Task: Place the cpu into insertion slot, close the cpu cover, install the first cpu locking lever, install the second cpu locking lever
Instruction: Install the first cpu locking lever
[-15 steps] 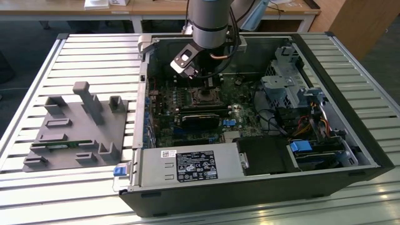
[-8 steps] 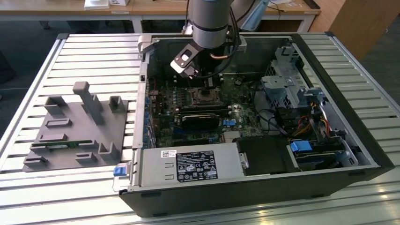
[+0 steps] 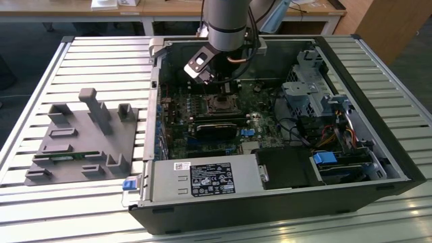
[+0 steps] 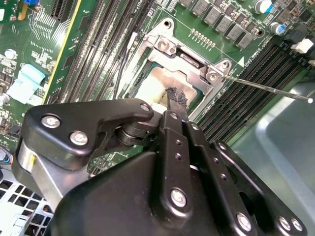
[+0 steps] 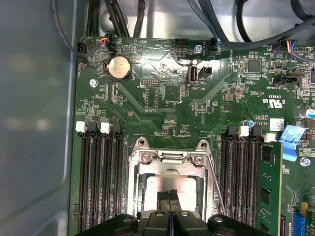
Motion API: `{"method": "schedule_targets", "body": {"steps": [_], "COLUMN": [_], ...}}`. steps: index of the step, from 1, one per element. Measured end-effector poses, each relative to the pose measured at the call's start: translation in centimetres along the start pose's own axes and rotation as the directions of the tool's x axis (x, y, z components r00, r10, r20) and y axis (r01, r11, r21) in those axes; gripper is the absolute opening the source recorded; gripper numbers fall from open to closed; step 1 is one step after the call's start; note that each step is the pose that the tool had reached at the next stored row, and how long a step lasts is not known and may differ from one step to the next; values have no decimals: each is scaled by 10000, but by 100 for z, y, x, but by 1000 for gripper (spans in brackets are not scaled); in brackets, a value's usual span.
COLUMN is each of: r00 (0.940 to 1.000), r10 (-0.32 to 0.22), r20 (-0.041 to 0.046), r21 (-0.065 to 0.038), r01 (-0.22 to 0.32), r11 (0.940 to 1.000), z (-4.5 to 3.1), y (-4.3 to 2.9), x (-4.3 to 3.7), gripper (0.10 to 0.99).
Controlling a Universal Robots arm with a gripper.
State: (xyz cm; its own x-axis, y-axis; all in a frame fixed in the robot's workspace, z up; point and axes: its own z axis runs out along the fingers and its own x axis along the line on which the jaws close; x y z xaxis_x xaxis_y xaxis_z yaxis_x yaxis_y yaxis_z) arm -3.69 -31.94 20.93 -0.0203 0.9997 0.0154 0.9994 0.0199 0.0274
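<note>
While the black gripper (image 5: 170, 196) hangs with fingertips pressed together and empty, the silvery-grey square cpu (image 5: 152, 189) lies in the dark square insertion slot (image 3: 219, 104), at twelve o'clock from the black heatsink block (image 3: 216, 129). The thin silvery cpu cover (image 5: 170, 168) appears down. A thin metal locking lever (image 4: 266, 88) juts free, so latching looks outstanding.

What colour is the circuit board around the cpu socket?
The circuit board is green, best seen in the first wrist view.
</note>
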Motion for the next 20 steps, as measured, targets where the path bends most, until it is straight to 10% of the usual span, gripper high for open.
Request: {"method": "schedule_targets", "body": {"steps": [20], "r00": [10000], "r10": [0], "r20": [3], "r21": [2], "r01": [0], "r11": [10000], "z": [-43], "y": [1], "x": [0], "gripper": [106]}}
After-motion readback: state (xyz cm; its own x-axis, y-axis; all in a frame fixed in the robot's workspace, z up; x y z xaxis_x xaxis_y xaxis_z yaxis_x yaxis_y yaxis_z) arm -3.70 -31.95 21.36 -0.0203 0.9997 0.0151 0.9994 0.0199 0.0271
